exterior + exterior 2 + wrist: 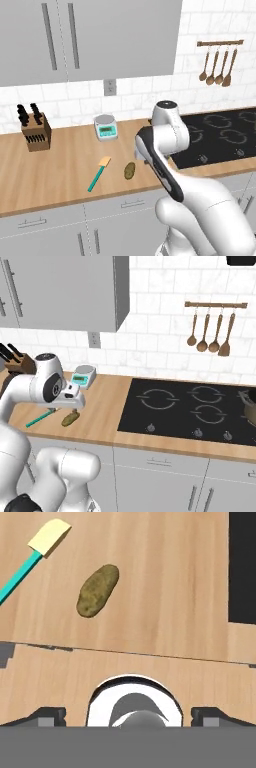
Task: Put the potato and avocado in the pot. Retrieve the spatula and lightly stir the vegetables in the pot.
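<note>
A brown potato (98, 590) lies on the wooden counter (165, 587); it also shows near the counter's front edge (130, 170) and beside the arm (70, 417). Just left of it lies the spatula (100, 172), teal handle and pale tan blade (49, 537). My gripper (130, 714) hovers above the counter, a little short of the potato, open with nothing between its fingers. The pot (251, 408) sits at the far right of the cooktop, cut off by the frame edge. The avocado is out of view.
A black cooktop (190, 406) takes up the counter's right side. A small kitchen scale (105, 127) and a knife block (36, 131) stand by the back wall. Wooden spoons and a spatula hang on a wall rail (212, 331).
</note>
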{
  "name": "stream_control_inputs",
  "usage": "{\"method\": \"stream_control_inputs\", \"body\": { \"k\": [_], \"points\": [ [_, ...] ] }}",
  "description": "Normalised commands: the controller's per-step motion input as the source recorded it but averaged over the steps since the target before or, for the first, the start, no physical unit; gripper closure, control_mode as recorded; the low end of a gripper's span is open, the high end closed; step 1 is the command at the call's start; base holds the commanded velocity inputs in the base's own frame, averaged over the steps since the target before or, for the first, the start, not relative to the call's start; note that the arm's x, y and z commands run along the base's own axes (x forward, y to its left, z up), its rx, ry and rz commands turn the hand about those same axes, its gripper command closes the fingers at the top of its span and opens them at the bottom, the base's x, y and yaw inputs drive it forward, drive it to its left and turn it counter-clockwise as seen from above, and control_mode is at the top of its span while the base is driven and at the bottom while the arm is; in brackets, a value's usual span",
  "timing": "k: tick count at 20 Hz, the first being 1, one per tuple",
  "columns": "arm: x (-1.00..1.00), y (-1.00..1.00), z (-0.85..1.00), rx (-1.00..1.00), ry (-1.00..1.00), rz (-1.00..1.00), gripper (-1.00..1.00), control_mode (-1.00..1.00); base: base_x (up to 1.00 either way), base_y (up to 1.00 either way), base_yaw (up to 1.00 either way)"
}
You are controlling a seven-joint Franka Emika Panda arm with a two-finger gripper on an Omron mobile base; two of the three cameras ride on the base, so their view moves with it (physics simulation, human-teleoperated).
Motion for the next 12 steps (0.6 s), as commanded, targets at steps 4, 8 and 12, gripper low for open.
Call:
{"method": "stream_control_inputs", "body": {
  "k": [4,8,12],
  "points": [
    [0.65,0.85,-0.77,0.00,0.12,-0.12,-1.00,-1.00,0.00,0.00,0.00],
    [0.57,0.38,-0.45,0.00,0.08,-0.13,-1.00,-1.00,0.00,0.00,0.00],
    [0.20,0.00,-0.21,0.00,0.02,-0.16,-1.00,-1.00,0.00,0.00,0.00]
  ]
}}
